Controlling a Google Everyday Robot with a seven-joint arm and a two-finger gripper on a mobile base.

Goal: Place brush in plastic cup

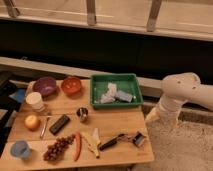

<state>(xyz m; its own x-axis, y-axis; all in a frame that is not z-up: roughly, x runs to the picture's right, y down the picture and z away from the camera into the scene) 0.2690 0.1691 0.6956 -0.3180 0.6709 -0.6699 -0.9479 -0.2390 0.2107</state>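
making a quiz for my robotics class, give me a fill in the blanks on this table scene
1. The small light-blue plastic cup stands at the wooden table's near ____ corner as pictured.
2. The slim black-handled brush lies flat on the table beside the peeled ____.
3. The green rectangular tray sits next to the round orange ____.
4. The robot's claw hangs just off the table's ____ edge as pictured.

Missing words: left; banana; bowl; right.

Wooden table (120, 125) in front of a dark low wall (100, 50) with a pale ledge (50, 65) at its foot. 3 metal posts (91, 12) up top. Speckled grey floor (182, 150) right. Warm dim light. Gripper (151, 116) just off table's right edge.
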